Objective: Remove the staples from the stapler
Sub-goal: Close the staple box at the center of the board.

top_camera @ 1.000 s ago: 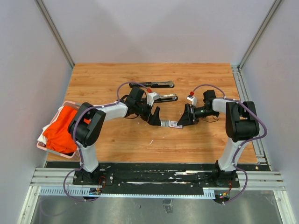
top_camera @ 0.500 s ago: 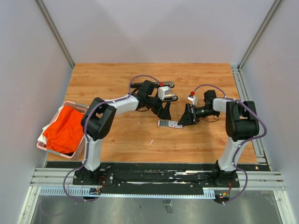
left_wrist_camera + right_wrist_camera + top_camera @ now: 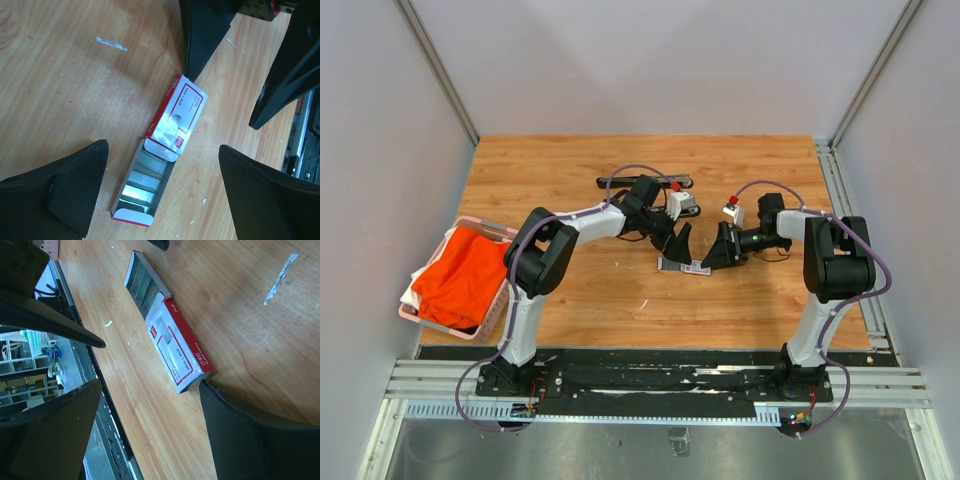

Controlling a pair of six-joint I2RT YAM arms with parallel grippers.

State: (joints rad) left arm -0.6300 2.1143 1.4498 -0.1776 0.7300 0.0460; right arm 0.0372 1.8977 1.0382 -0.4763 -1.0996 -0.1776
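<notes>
The black stapler [image 3: 642, 182] lies at the back of the table, partly behind my left arm. A short whitish scuff mark shows on the wood; the same kind of mark [image 3: 280, 275] shows in the right wrist view. A white-and-red staple box [image 3: 684, 266] lies between my grippers, its tray [image 3: 142, 182] slid out with silvery blocks inside. My left gripper [image 3: 162, 150] hangs open above the tray, holding nothing. My right gripper [image 3: 150, 385] is open, one fingertip [image 3: 220, 405] against the box's closed end [image 3: 192, 377].
A pink basket [image 3: 420, 318] with orange cloth sits at the table's left edge. A metal rail [image 3: 660, 380] runs along the near edge. Small white flecks [image 3: 642, 303] dot the wood. Walls close in the table on three sides.
My left arm has swung right from beside the box, and its open gripper now hangs over the box. The right arm has not moved.
</notes>
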